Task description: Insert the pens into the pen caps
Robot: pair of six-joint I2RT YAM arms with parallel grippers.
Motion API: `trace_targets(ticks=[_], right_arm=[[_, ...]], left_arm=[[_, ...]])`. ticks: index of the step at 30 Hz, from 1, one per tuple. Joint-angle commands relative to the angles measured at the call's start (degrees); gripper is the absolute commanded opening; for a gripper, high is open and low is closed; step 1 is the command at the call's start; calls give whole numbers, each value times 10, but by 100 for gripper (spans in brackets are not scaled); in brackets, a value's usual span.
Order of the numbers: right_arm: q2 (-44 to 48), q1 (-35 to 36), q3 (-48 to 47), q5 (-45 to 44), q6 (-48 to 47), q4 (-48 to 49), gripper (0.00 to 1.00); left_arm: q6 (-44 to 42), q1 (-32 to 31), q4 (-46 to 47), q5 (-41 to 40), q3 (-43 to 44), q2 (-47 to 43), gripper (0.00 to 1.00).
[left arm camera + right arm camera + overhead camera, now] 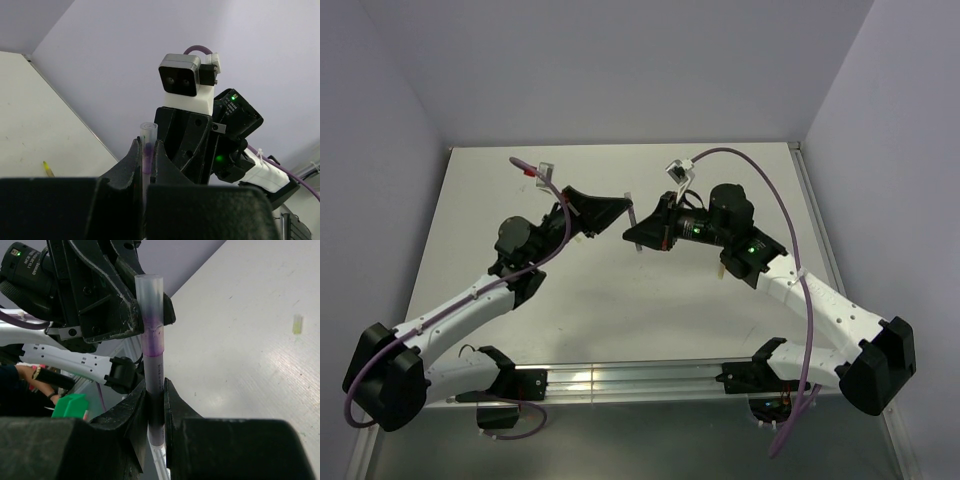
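From above: left gripper (618,212) and right gripper (642,233) tip to tip over the table (620,310). Left wrist: jaws clamped on the lilac cap (148,131), purple showing inside; yellow-green pen (47,169) loose on the table. Right wrist: jaws clamped on the purple pen (155,377), tip up inside that cap; yellow-green cap (297,324) alone on the table

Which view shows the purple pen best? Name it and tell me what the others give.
Right wrist: the purple pen stands close and nearly full length, barrel pinched in the right claw, top in the left claw. Left wrist shows only its clear top poking up; top external, a thin sliver between claws.
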State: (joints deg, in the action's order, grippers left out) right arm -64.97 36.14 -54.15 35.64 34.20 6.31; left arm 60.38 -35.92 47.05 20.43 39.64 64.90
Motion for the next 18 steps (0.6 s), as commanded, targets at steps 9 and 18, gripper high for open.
trace_targets(ticks=[9,18], right_arm=[[8,-15,-3,-103,-11,49,0],[11,-15,-8,-103,-11,49,0]], left_arm=[[-32,-96,-4,58,-26,-43,0],[-54,-129,-24,39,-27,-47,0]])
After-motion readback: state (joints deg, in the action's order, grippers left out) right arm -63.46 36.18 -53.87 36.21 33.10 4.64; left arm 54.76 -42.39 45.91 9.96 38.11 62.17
